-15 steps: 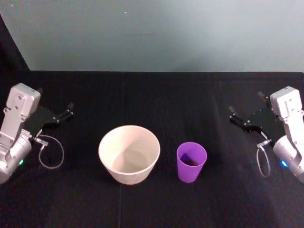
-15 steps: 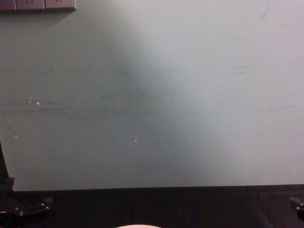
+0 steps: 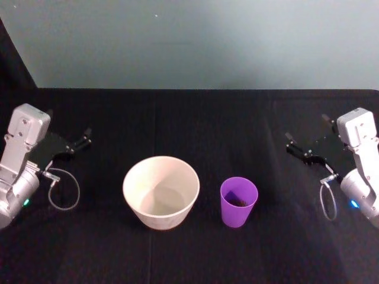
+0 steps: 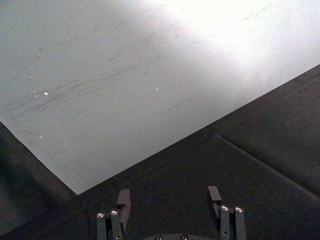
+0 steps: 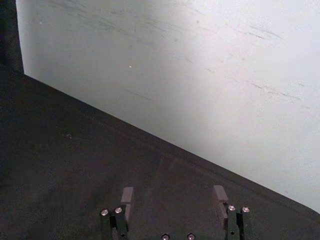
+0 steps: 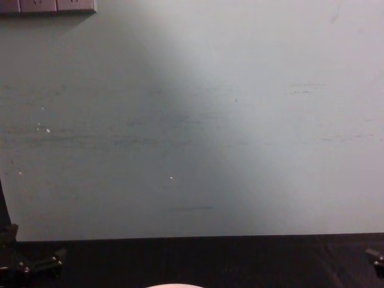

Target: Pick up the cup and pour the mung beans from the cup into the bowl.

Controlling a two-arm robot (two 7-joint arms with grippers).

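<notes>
A small purple cup [image 3: 239, 201] stands upright on the black table, with dark mung beans [image 3: 238, 202] at its bottom. Just to its left sits the wider pinkish-white bowl [image 3: 161, 192], nothing visible inside; its rim [image 6: 170, 285] peeks in at the chest view's lower edge. My left gripper [image 3: 87, 137] rests open at the table's far left, well away from the bowl, fingers [image 4: 123, 200] apart over bare cloth. My right gripper [image 3: 289, 145] is open at the far right, a short reach from the cup, fingers [image 5: 127, 196] spread with nothing between them.
A black cloth covers the table [image 3: 189, 118], which ends at a pale grey-green wall [image 3: 195, 41] behind. Looped cables [image 3: 327, 201] hang by the left wrist [image 3: 62, 189] and by the right wrist. Free cloth lies between each gripper and the two vessels.
</notes>
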